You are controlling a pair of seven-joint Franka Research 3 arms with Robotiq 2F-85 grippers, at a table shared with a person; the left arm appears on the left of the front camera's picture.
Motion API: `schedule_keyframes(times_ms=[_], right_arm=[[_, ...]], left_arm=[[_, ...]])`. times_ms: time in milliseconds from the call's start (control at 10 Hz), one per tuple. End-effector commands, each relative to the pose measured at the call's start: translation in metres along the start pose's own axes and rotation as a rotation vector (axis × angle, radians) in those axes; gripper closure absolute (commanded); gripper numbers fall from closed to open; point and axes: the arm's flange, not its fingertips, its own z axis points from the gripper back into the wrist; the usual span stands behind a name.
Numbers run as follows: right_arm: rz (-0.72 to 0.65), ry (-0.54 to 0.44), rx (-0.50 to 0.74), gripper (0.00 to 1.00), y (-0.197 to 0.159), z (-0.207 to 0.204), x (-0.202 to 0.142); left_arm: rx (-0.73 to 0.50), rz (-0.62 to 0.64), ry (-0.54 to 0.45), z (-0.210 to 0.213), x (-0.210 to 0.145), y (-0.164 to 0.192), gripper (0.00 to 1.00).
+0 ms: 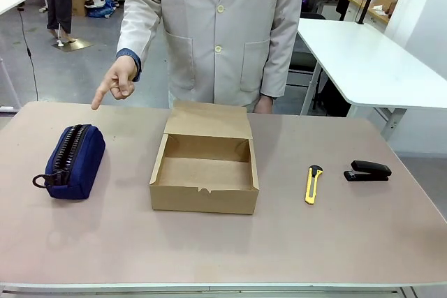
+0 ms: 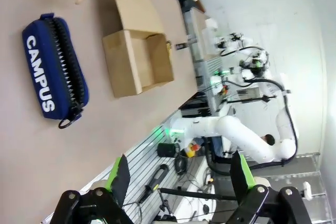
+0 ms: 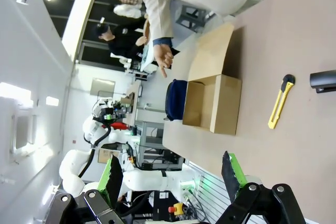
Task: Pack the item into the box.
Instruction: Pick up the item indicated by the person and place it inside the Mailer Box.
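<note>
Left of the open box (image 1: 204,165) on the table (image 1: 209,249), the blue pouch (image 1: 70,161) is pointed at by a person's hand (image 1: 115,83), while the left gripper (image 2: 180,156) and right gripper (image 3: 172,156) are held open and empty, so pickup is judged unstarted and a left-arm reach is called for.

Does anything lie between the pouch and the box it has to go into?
Nothing visible. Bare table separates the pouch from the box, whose lid is folded back and whose inside is empty. The knife and stapler lie on the box's other side; the person's hand points from beyond the pouch.
</note>
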Motion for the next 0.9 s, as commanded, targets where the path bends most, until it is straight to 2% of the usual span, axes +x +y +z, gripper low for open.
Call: schedule_keyframes(times_ms=[0,200,300,400,500,700,800], right_arm=[[0.027,-0.005,0.017,0.0,0.001,-0.001,0.003],[0.027,-0.005,0.017,0.0,0.001,-0.001,0.003],[0.027,-0.005,0.017,0.0,0.001,-0.001,0.003],[0.027,-0.005,0.017,0.0,0.001,-0.001,0.003],[0.027,-0.005,0.017,0.0,0.001,-0.001,0.003],[0.027,-0.005,0.017,0.0,0.001,-0.001,0.003],[0.027,-0.005,0.017,0.0,0.001,-0.001,0.003]], left_arm=[[0.344,-0.002,0.065,-0.06,0.004,-0.011,0.0],[0.665,-0.088,0.225,-0.122,0.003,-0.021,0.0],[0.775,-0.111,0.195,-0.137,0.006,-0.025,0.0],[0.661,-0.149,0.068,-0.138,0.014,-0.036,0.0],[0.626,-0.121,0.174,-0.122,0.014,-0.024,0.0],[0.626,-0.121,0.174,-0.122,0.014,-0.024,0.0],[0.66,-0.147,0.153,-0.139,0.015,-0.033,0.0]])
